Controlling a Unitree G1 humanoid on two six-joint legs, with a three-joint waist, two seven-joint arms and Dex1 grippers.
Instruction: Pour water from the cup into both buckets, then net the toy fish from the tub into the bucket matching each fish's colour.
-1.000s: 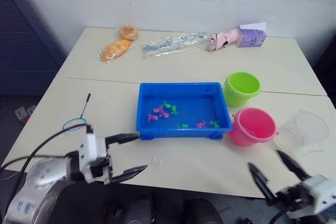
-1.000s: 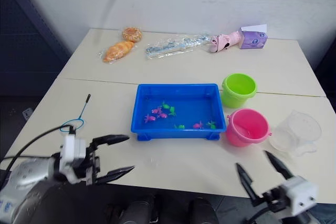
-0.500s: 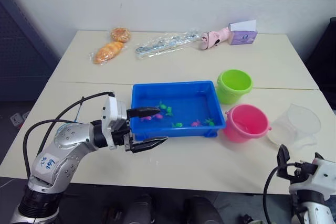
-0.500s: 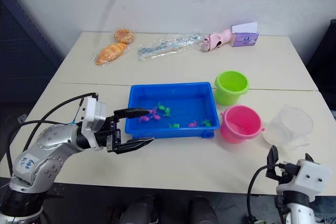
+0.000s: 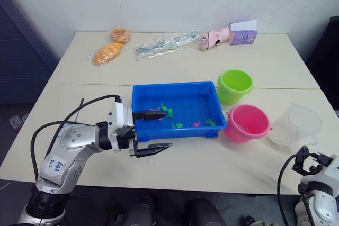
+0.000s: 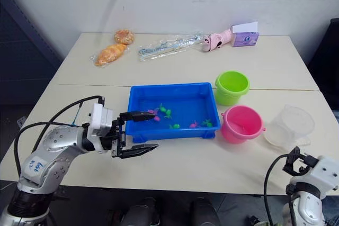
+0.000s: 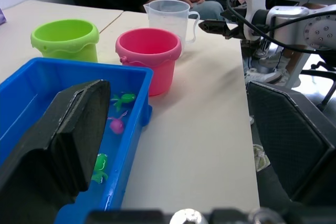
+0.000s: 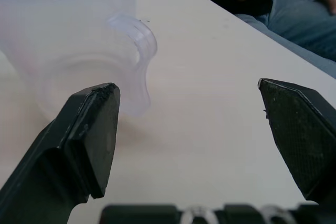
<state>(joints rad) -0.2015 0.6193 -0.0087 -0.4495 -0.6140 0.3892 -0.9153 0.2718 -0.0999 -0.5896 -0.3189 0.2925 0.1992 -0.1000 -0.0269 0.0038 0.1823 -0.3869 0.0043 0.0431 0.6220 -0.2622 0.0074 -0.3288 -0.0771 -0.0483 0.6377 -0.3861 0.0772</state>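
The blue tub (image 5: 175,85) sits mid-table with several tiny green and pink toy fish (image 5: 168,111) inside. To its right stand the lime green bucket (image 5: 234,86) and the pink bucket (image 5: 248,123). The clear cup (image 5: 296,125) stands right of the pink bucket. My left gripper (image 5: 167,129) is open, its upper finger over the tub's front-left rim and its lower finger above the table. My right gripper (image 5: 310,157) is open at the table's front right edge, facing the cup's handle (image 8: 139,51). The net's dark handle (image 5: 80,102) peeks out behind my left arm.
Along the far edge lie two wrapped breads (image 5: 108,51), a clear plastic pack (image 5: 164,43), a pink toy (image 5: 212,38) and a purple box (image 5: 242,35). A seated person (image 8: 294,19) is beyond the table's right side.
My left gripper has swung from the front-left of the table to the tub's front-left corner. My right gripper has dropped low and edged right, toward the cup. The camera has shifted too.
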